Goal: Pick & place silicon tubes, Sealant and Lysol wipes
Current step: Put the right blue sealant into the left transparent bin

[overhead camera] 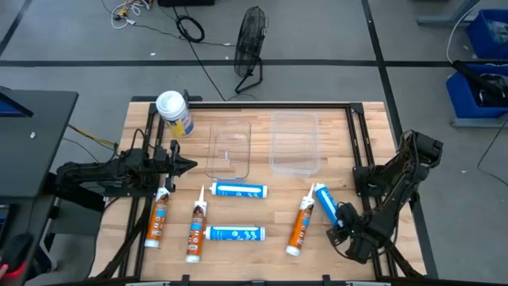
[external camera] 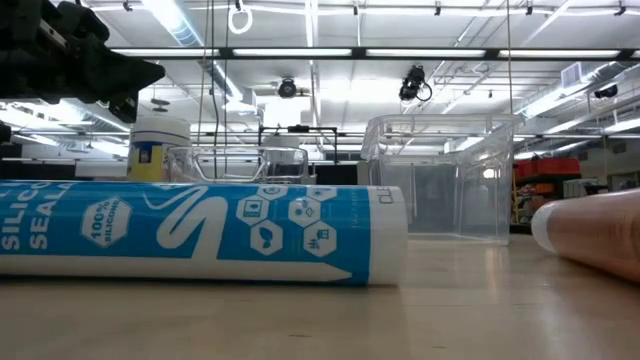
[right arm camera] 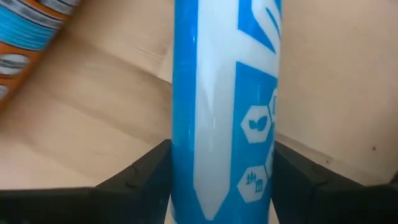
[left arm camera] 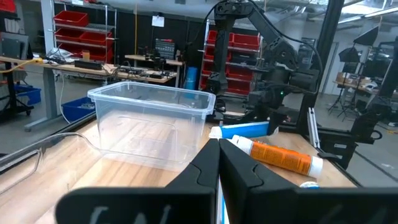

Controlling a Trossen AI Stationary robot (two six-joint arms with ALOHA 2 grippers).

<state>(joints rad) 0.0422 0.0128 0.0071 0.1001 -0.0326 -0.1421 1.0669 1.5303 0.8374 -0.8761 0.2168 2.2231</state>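
The Lysol wipes canister (overhead camera: 175,113), with a white lid and a yellow-and-blue label, stands upright at the table's far left; it also shows in the low view (external camera: 160,150). Three orange tubes (overhead camera: 160,218) (overhead camera: 196,230) (overhead camera: 300,224) and two blue-and-white tubes (overhead camera: 238,191) (overhead camera: 235,233) lie flat on the table. My right gripper (overhead camera: 337,218) is shut on a third blue-and-white tube (overhead camera: 324,200) at the near right. My left gripper (overhead camera: 186,165) is shut and empty, hovering near the shallow clear tray (overhead camera: 230,147). My right gripper pinches the blue-and-white tube's round sides (right arm camera: 186,168) between its two fingers (right arm camera: 146,171), toward the tube's near end. The fingers lie across the tube and come from the near right side. The tube rests on the table.
A deeper clear bin (overhead camera: 295,143) stands at the far middle right beside the shallow tray. An orange tube (overhead camera: 300,224) lies close beside the held tube. A black rail frame (overhead camera: 357,135) runs along the table's edges. A fan (overhead camera: 250,48) stands on the floor beyond.
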